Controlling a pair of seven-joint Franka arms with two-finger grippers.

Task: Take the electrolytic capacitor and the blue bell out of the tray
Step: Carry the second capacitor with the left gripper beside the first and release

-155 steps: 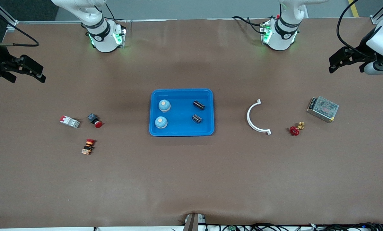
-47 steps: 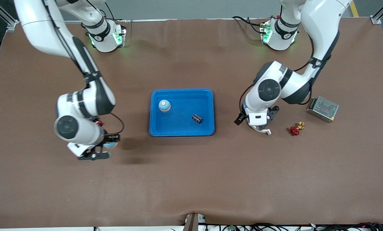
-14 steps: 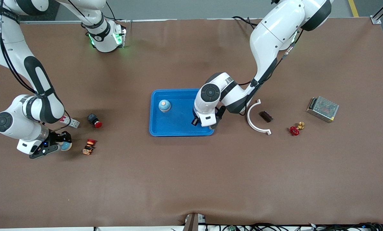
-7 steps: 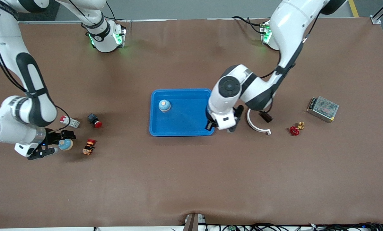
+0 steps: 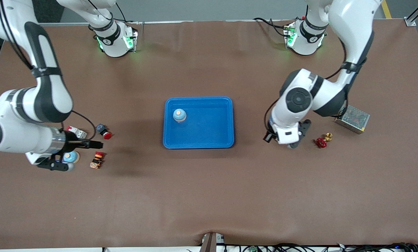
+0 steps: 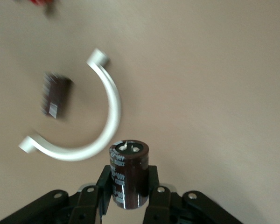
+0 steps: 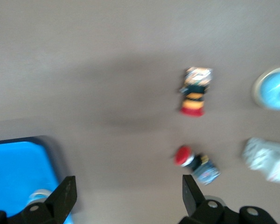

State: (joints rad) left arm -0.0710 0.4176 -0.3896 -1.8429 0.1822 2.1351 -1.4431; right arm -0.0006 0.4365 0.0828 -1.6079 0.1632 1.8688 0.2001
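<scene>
a blue tray sits at the middle of the brown table, holding a single blue bell in the corner nearer the robot bases, toward the right arm's end; the rest of the tray floor is bare.

a second bell stands on the table toward the right arm's end, just beside an orange and red push button. a red-capped switch and a white and red breaker lie farther from the front camera than these. the right gripper hangs over this cluster with its fingers spread wide and nothing between them.

the left gripper is clamped on a dark capacitor, gripped at its lower body with its top end sticking out past the fingertips. it is over the table toward the left arm's end, above a white curved bracket. a second capacitor lies on its side inside the bracket's curve, apart from it.

a red valve handle with brass fitting lies beside that gripper in the front view, and a metal mesh box sits closer to the table's end. the broad strip of table nearest the front camera is open brown mat, with cables along its edge.
</scene>
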